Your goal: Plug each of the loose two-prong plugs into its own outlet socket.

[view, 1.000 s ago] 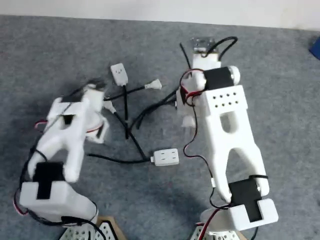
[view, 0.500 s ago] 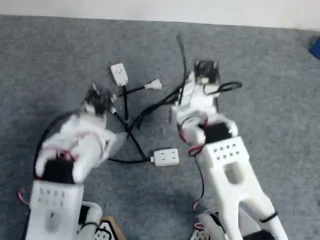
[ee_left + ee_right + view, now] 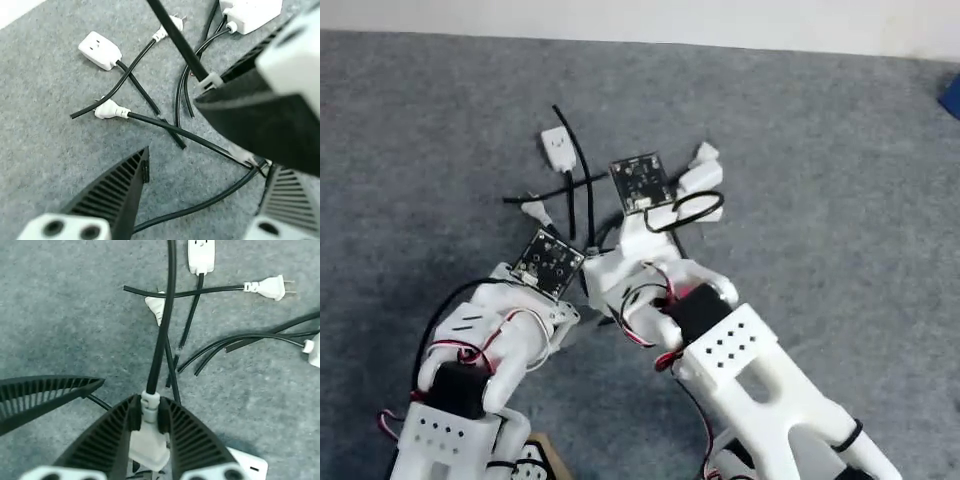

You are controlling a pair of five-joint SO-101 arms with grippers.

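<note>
Well, my right gripper (image 3: 149, 401) is clamped shut on a two-prong plug (image 3: 147, 437), with both ridged fingers (image 3: 107, 440) pressing its white body from either side. The plug's long axis runs along the fingers, cord end toward the tips and out ahead. Its prong end sits back toward my wrist and is hidden, so I cannot tell where the prongs point. Its black cord (image 3: 161, 340) leaves the fingertips in a straight line and heads toward the single socket (image 3: 201, 251), running off the frame just beside it. Off to the right of the plug, beyond the right-hand finger, a corner of a white outlet block (image 3: 246, 466) shows, cut off by the edge.

My left gripper (image 3: 210, 162) hangs wide open and holds nothing, with grey carpet (image 3: 45, 140) and crossing cords (image 3: 200, 139) between its fingers (image 3: 120, 192). One of its fingertips is hidden behind my right gripper, which sits just beside it.

Farther out, a loose plug (image 3: 270, 287) lies flat, its long axis in line with its own cord. Its prongs point away from the socket's cord (image 3: 190, 312), which its own cord crosses. A second loose plug (image 3: 112, 109) lies near that crossing, apart from the socket; its prongs are too small to read.
</note>
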